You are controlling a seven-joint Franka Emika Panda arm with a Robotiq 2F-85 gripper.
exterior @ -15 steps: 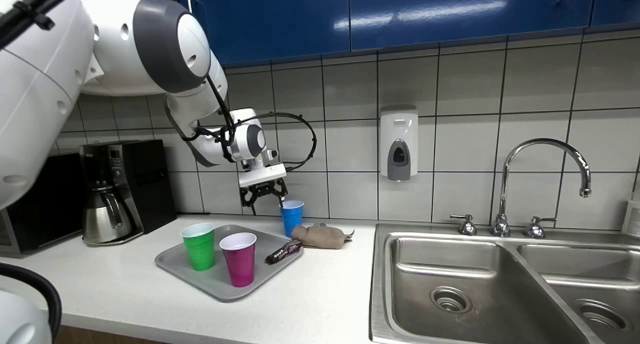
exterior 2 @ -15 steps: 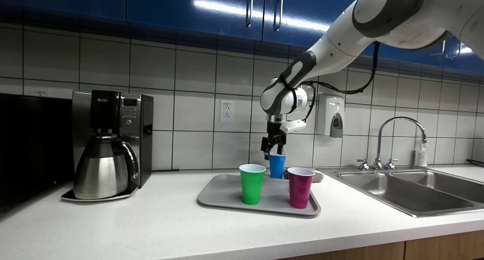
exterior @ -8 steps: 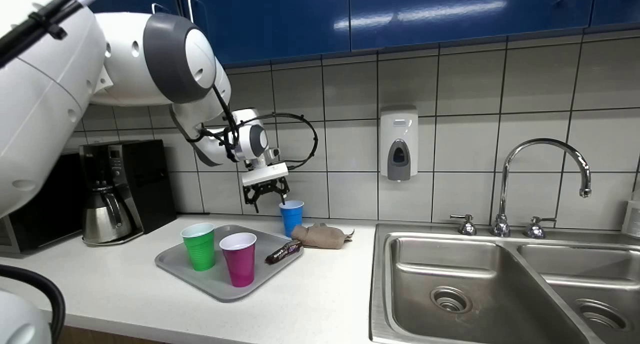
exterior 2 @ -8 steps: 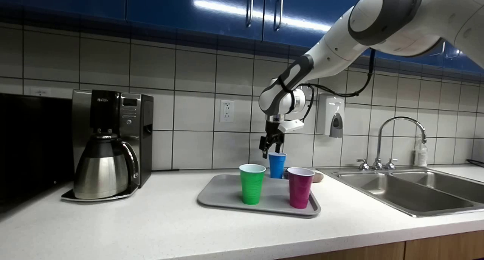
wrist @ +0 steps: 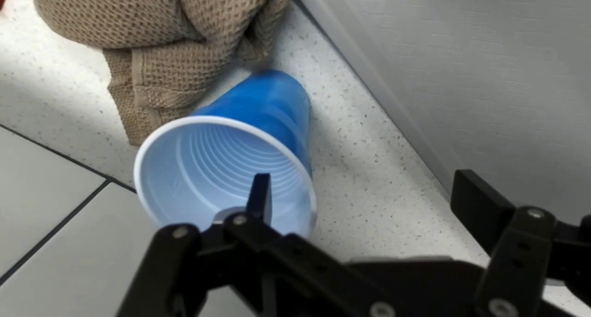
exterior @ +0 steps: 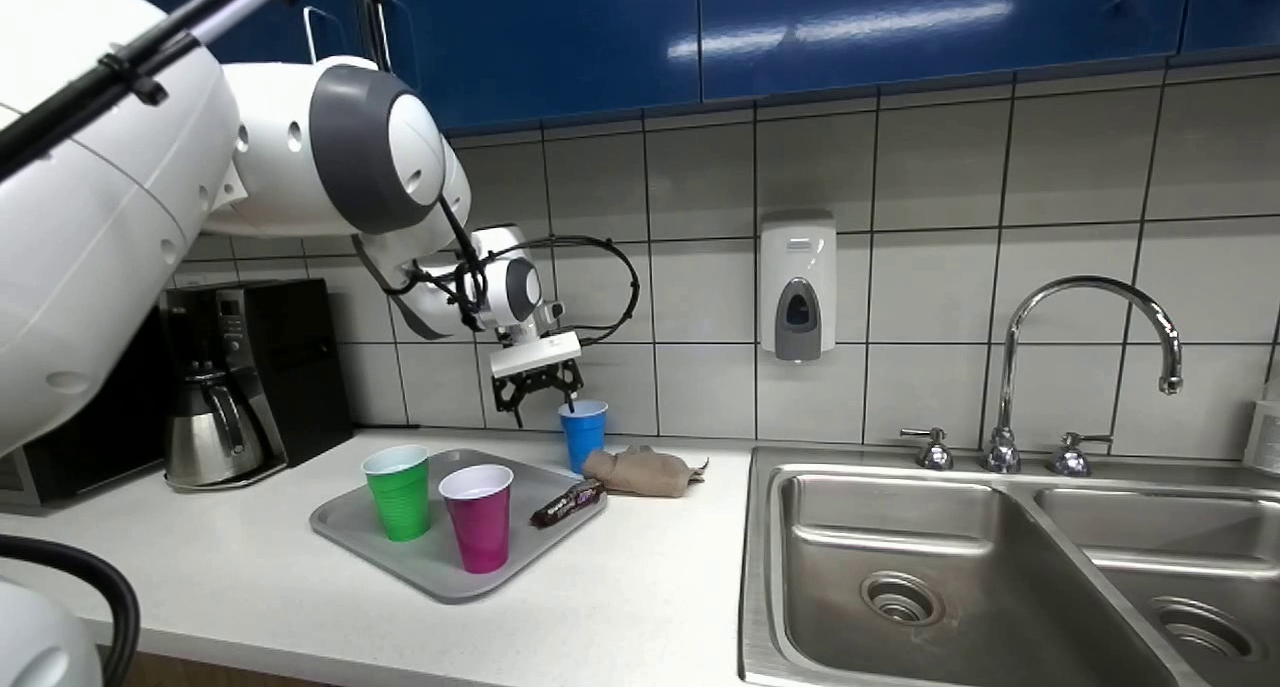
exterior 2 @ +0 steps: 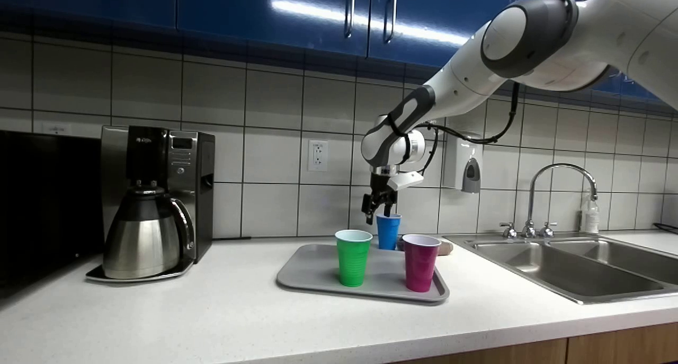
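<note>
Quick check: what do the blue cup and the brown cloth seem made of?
Blue cup: probably thin plastic, smooth and slightly glossy, with fine ridges inside. Brown cloth: matte fabric, with a coarse waffle-like texture and soft folds; cotton or synthetic, can't tell.

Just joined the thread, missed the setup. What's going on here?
A robot arm has its open gripper at the blue cup, holding nothing. One finger is over or just inside the cup's mouth, the other off to the side; contact is unclear. The cup stands upright on the counter, beside a brown cloth and off the gray tray. On the tray: green cup, magenta cup, dark wrapped bar.
</note>
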